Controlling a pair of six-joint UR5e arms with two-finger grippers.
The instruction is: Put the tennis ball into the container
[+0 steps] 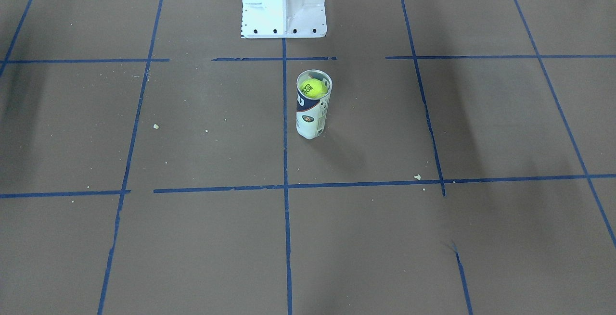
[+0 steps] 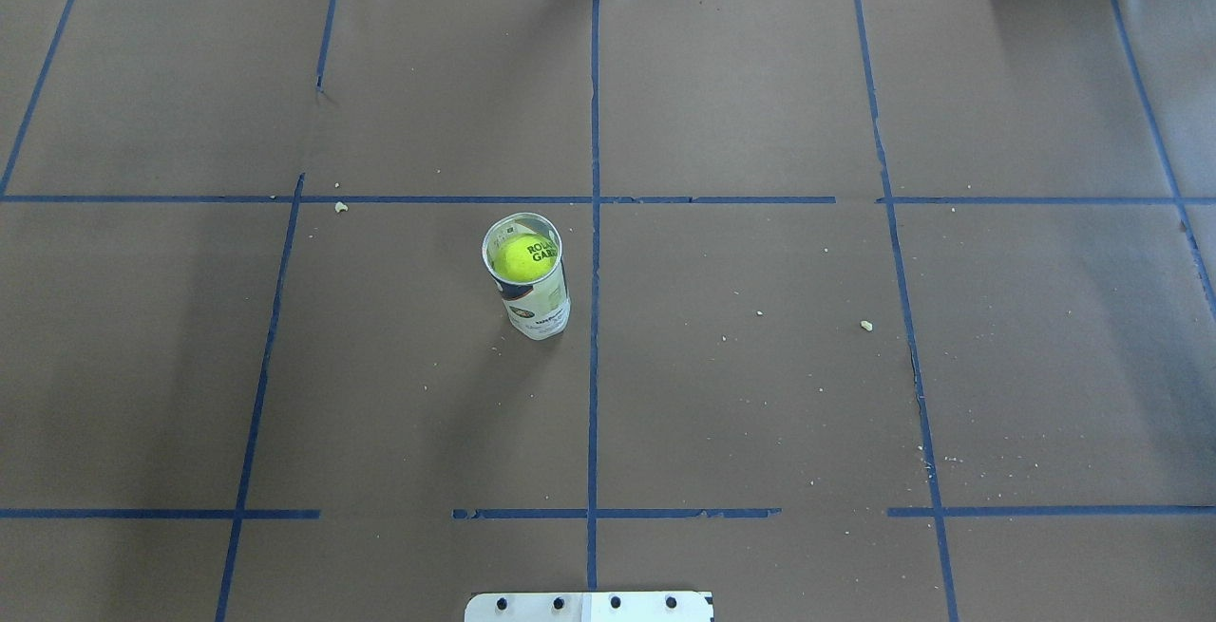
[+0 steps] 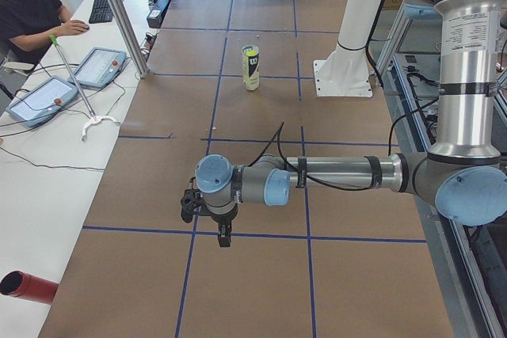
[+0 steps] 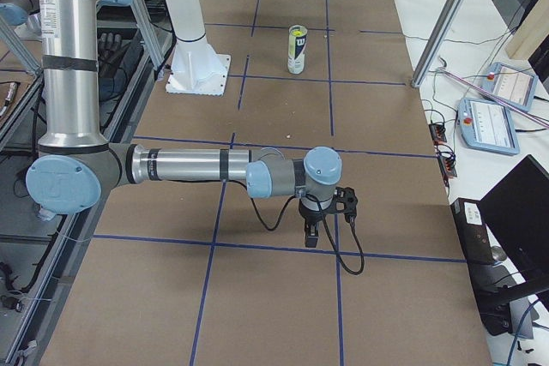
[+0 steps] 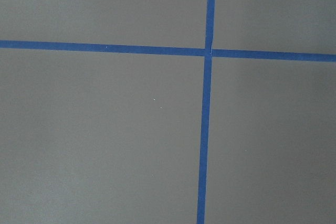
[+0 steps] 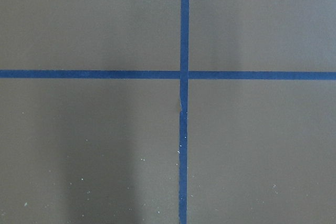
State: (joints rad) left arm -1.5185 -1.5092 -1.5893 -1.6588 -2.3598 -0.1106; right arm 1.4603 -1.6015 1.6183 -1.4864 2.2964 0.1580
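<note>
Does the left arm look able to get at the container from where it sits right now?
Probably yes. The container stands upright just on the left arm's side of the centre tape line, and nothing stands between them.

I'm looking into a robotics lab: brown-papered worktop (image 2: pixel 760 394) gridded with blue tape (image 2: pixel 593 318), teach pendants (image 3: pixel 101 67) on a side desk (image 3: pixel 47 164), an operator (image 3: pixel 28 5) at a keyboard (image 3: pixel 101 5).

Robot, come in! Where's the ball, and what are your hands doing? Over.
Parked far from the container: left gripper, right gripper, open or shut unclear. The tennis ball sits inside the upright container. Nothing in the way, only crumbs.
</note>
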